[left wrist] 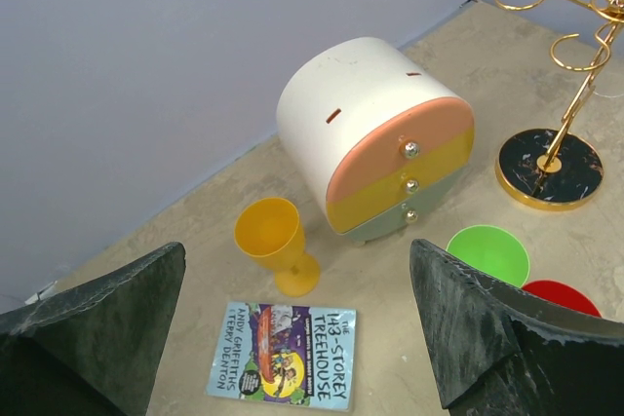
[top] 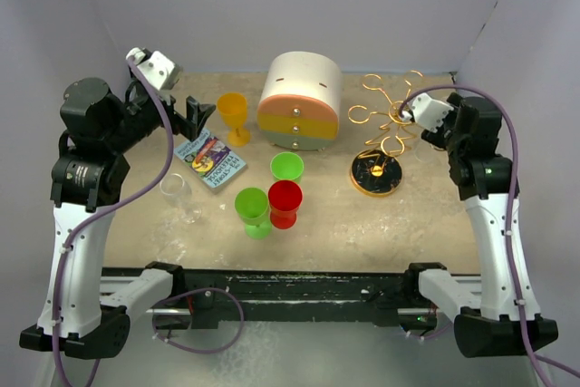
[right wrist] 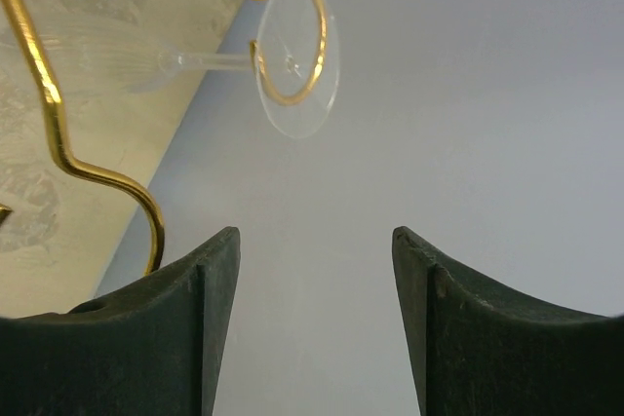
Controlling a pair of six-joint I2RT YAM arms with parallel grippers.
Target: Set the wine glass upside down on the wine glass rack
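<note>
**A:** Can you find the clear wine glass from overhead?

**B:** Hardly. It is lost among the curled arms of the gold wire wine glass rack (top: pixel 376 174). The right wrist view shows the clear wine glass (right wrist: pixel 310 104). Its stem passes through a gold loop, its round foot sits against that loop, and its bowl is faint and blurred.

**A:** And the right gripper (right wrist: pixel 314 236)?

**B:** Spread wide and empty, near the foot but apart from it. The left gripper (left wrist: pixel 297 250) also gapes empty, near a yellow plastic goblet (left wrist: pixel 276 241) and well apart from the rack.

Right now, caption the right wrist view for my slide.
Open right gripper faces a clear wine glass, its foot seated on a gold wine glass rack loop.
</note>
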